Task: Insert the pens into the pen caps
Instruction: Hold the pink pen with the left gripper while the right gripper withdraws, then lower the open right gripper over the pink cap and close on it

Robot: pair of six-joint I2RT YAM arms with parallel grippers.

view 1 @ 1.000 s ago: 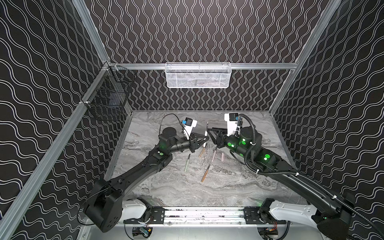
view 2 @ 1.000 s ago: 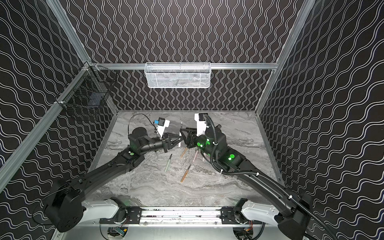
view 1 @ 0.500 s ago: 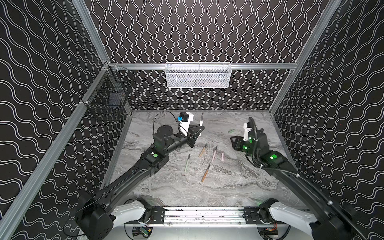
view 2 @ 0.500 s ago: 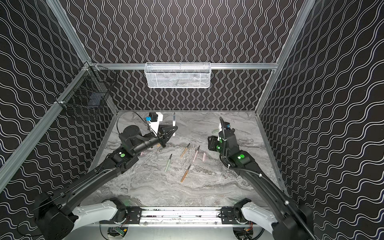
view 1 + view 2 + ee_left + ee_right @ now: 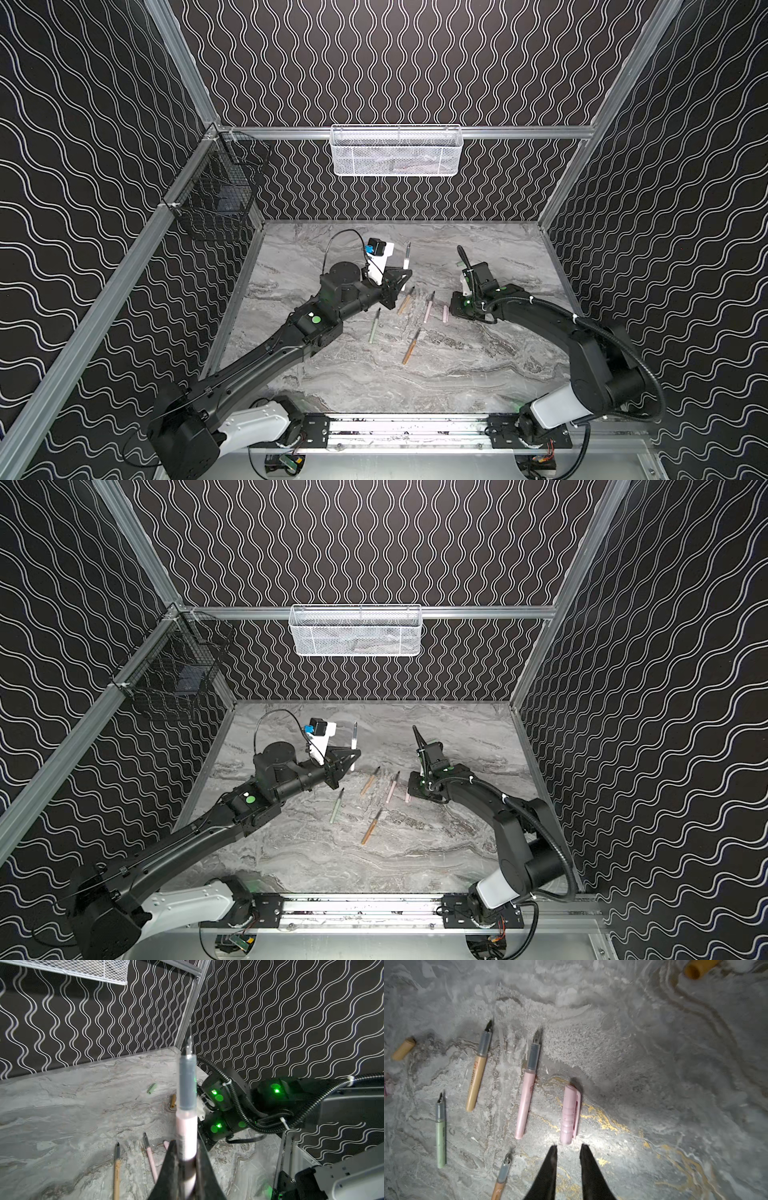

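Between the pressed-together fingers of the left tool [image 5: 185, 1148] stands a pale pink pen [image 5: 186, 1126]. It is pinched low on its barrel, nib up, and held clear of the surface [image 5: 457, 374].

The right tool [image 5: 568, 1149] points down at the surface, its two fingers a narrow gap apart with nothing between them. A pale pink cap [image 5: 570, 1113] lies flat just ahead of its tips, apart from both fingers. Whether the tips touch the surface cannot be told.

Beside that cap, toward the left tool, lie a second pale pink pen [image 5: 527, 1093], a tan-orange pen [image 5: 477, 1076] and a pale green pen [image 5: 440, 1130]. Another tan-orange pen [image 5: 500, 1180] lies close by the right tool's fingers. Two tan-orange caps lie beyond the pens.

Away from the pens, open surface runs from the right tool toward the side wall [image 5: 665, 208]. A broad open stretch also lies behind both tools, toward the arm bases.
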